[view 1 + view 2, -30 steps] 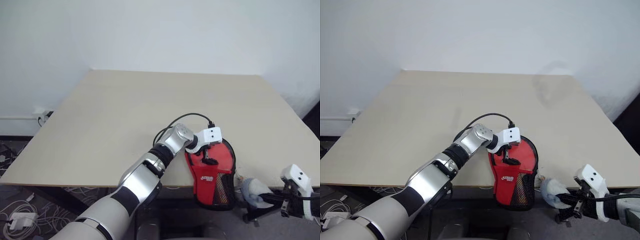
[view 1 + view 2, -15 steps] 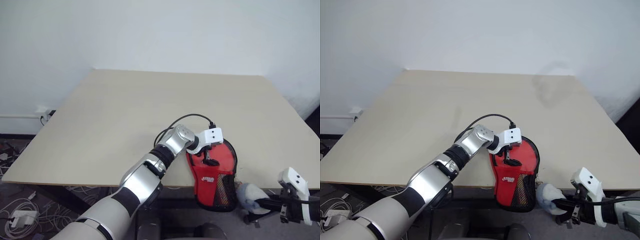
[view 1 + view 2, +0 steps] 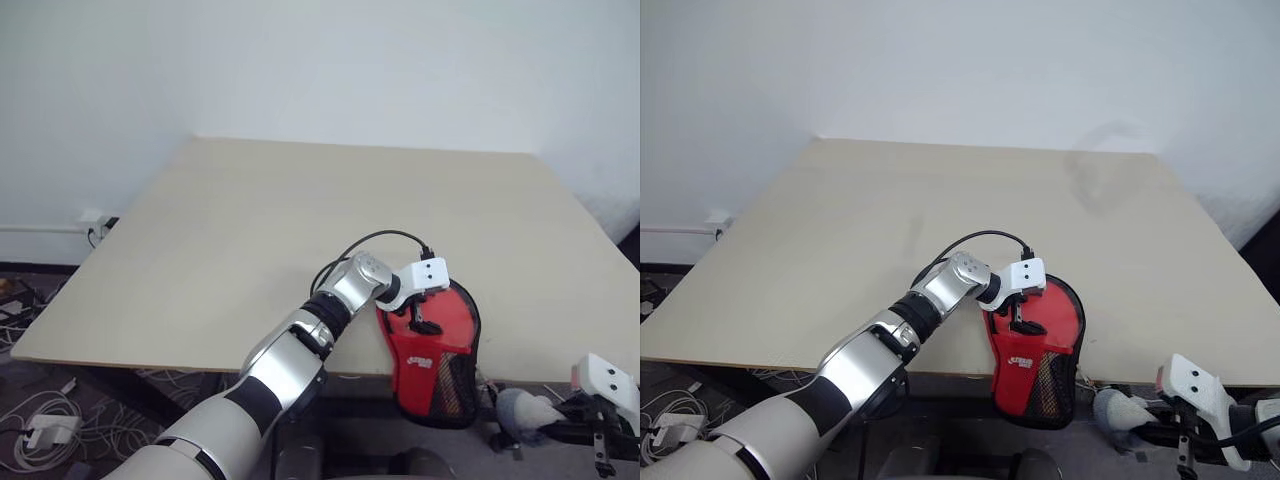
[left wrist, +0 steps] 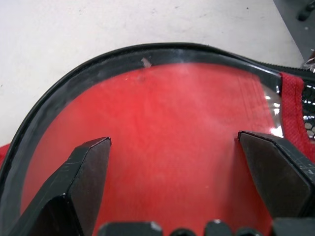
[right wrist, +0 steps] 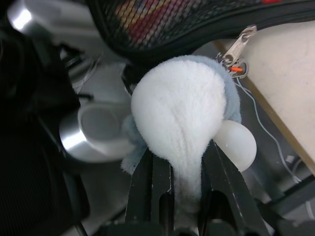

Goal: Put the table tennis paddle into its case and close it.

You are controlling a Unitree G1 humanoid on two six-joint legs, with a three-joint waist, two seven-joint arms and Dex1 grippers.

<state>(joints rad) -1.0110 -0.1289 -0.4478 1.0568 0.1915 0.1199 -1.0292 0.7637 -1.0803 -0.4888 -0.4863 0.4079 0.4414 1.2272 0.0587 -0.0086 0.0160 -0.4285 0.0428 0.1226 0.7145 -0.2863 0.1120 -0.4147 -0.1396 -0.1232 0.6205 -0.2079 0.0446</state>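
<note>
Most of the task looks done, though its last part cannot be confirmed. No loose paddle lies on the table (image 3: 250, 230). The case (image 3: 435, 345) sits at the table's near edge, at about 5 o'clock on the top. Its round end rests on the wood, and its narrow mesh end (image 3: 455, 385) points to 6 o'clock and hangs over the edge. In the left wrist view a smooth red face fills the clear window; this is probably the paddle, already inside, but that is a judgement. The case lies flat and looks closed from above. The zip pull (image 5: 239, 42) hangs by the mesh end, close to the table edge, and the pictures do not show whether the zip has run its full course. What is left is likely finishing or checking the zip.

The left claw (image 3: 421, 320) is spread wide over the round end, one finger to each side of the window, low on the case. Whether the tips press on it cannot be told.

The right claw (image 5: 179, 149) is below the table edge, at about 4 o'clock from the case. Its fingers are pressed together on a fluffy white and pale blue tuft (image 5: 182, 98), with a small white ball (image 5: 236, 145) just beside it. The tuft lies near the zip pull; no link between them is visible.
</note>
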